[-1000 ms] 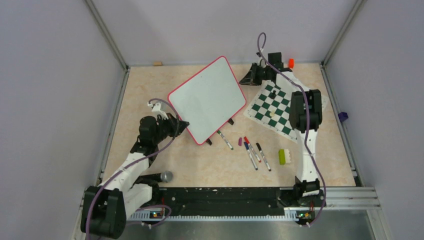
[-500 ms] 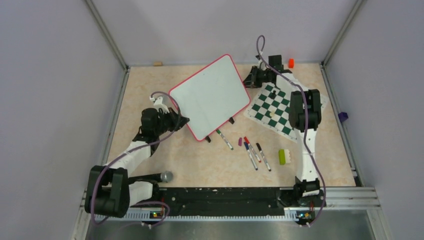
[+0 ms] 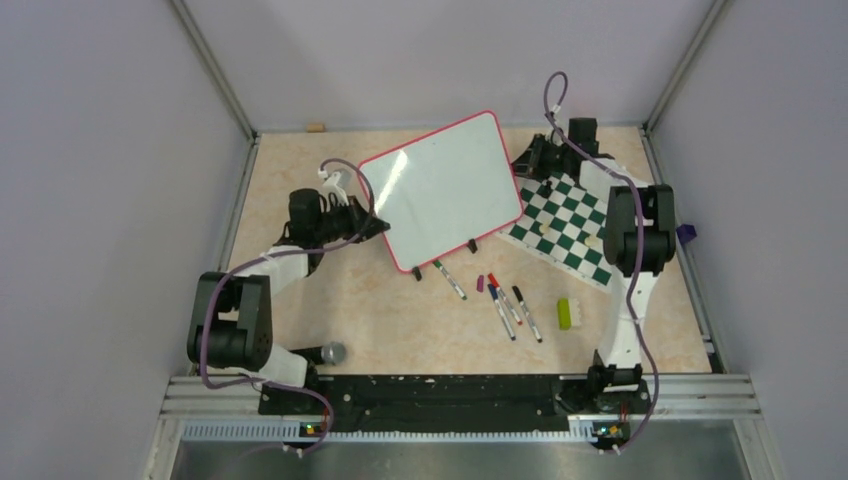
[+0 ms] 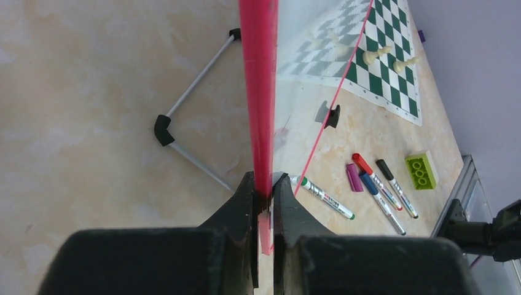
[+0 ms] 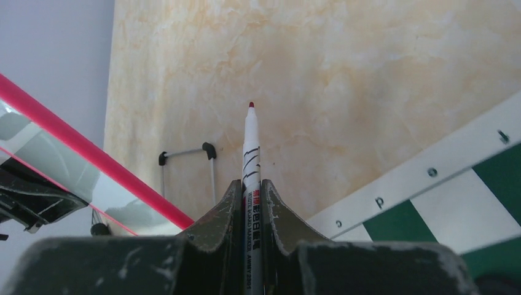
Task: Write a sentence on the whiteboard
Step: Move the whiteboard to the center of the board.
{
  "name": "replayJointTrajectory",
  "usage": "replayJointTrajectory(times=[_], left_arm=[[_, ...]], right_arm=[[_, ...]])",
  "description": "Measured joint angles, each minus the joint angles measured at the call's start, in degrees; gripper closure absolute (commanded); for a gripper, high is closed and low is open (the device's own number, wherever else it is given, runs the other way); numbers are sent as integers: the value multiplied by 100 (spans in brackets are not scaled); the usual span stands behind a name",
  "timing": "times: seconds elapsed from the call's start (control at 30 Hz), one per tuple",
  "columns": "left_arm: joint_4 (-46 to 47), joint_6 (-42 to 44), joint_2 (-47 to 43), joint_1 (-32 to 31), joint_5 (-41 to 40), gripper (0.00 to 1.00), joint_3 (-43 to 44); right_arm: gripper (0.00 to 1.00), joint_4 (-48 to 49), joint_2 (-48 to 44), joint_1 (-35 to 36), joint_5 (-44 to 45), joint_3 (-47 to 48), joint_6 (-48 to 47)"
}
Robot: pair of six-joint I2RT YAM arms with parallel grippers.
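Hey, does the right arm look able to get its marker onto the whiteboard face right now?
Probably yes: the right gripper holds the marker just beside the whiteboard with nothing between them, though the tip points past the board's rim.

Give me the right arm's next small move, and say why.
Probably swing the marker left onto the whiteboard face. The right gripper has its fingers shut on it, the tip uncapped and over the table beside the board's edge. The left gripper clamps the rim, and no lettering shows yet.
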Motion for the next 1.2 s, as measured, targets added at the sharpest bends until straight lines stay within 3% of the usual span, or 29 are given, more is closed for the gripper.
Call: replayJointTrajectory(times=[0.27, 0.53, 1.2], left_arm=[[-74, 262, 658, -271, 352, 100, 658], [-485, 363, 730, -374, 297, 100, 951], [-1534, 437, 448, -254, 109, 100, 1209]], right_arm=[[100, 413, -651, -350, 269, -754, 76], [100, 422, -691, -426, 326, -813, 131], [100, 2, -691, 48, 1137, 35, 212]])
